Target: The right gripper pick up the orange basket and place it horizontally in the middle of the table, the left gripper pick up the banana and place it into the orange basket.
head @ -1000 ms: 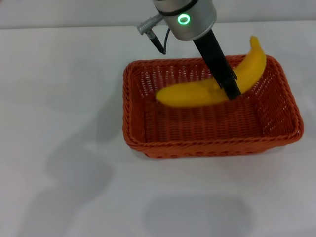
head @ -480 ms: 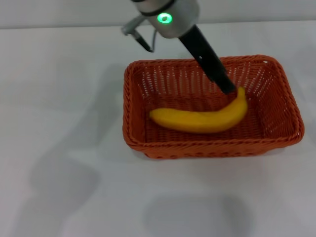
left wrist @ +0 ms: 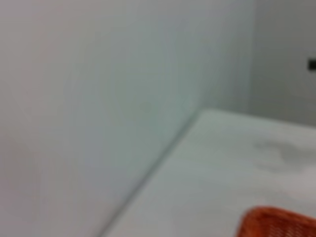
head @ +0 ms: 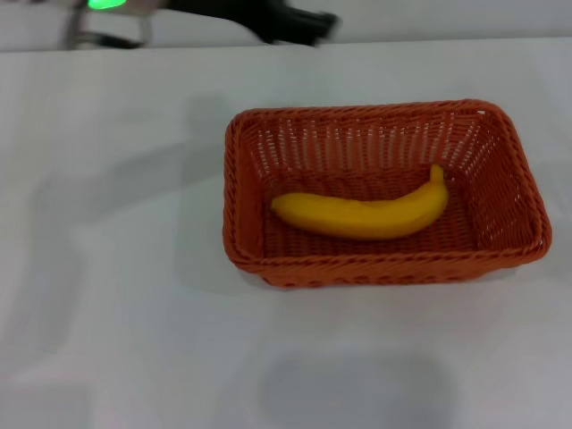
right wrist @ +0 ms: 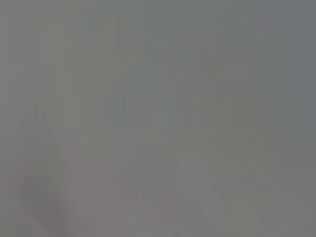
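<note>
Orange basket (head: 384,192) sitting lengthwise in centre-right of head frame, on white table (head: 116,295), long sides running left-right. Banana (head: 362,214) lying flat inside on basket floor, curve sagging toward near wall, dark tip up at right end near right wall, blunt end at lower-left part of floor; touching floor only, nothing gripping it. Wide bare tabletop to left of basket and along bottom of frame; narrower strip to right, w/ basket's lower-right corner close to frame edge. Soft grey shadows on tabletop at left and at bottom centre, nothing solid there. Far table edge running across top of frame, pale wall behind. Left gripper (head: 299,20) at top edge, upper left-centre, blurred dark shape w/ green light further left; well apart from basket, above far table edge, holding nothing; fingers wide or narrow: can't tell. Nothing standing between basket rim and open space above it. Left wrist view: pale wall filling most of frame, table edge running diagonally, small bit of orange basket rim (left wrist: 279,222) at lower right corner, small dark mark at right edge, too small to ID; no banana visible there, no own fingers shown. Right wrist view: flat grey blur only, nothing identifiable; right gripper not seen in any view.
</note>
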`<action>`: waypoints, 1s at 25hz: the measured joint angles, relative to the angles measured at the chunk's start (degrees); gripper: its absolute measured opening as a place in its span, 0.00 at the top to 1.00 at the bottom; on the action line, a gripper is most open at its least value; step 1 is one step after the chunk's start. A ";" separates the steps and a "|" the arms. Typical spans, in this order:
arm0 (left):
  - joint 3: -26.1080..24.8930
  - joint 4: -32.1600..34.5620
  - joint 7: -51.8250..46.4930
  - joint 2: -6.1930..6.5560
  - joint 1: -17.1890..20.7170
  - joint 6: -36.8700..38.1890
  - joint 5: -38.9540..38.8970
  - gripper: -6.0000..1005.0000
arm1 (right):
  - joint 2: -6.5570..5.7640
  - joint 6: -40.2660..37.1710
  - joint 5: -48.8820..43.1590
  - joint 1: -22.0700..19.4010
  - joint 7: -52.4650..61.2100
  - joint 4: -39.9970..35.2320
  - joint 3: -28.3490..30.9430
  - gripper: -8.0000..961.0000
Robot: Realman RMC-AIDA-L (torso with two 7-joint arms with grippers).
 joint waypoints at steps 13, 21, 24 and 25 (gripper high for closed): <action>-4.05 1.85 41.69 -0.34 34.85 14.27 -48.70 0.30 | 3.11 -0.73 5.76 -2.32 -4.89 3.21 0.42 0.13; -8.16 22.94 60.55 -0.40 39.85 5.68 -70.76 0.30 | 3.00 -3.63 5.53 -3.22 -9.14 5.64 0.43 0.26; -11.27 31.81 66.24 -0.36 39.51 -0.70 -75.35 0.30 | 2.99 -5.36 5.73 -3.30 -9.69 6.04 0.55 0.26; -12.20 34.44 68.47 -0.35 39.32 -2.95 -76.75 0.30 | 2.98 -5.75 5.75 -3.32 -9.88 6.14 0.65 0.26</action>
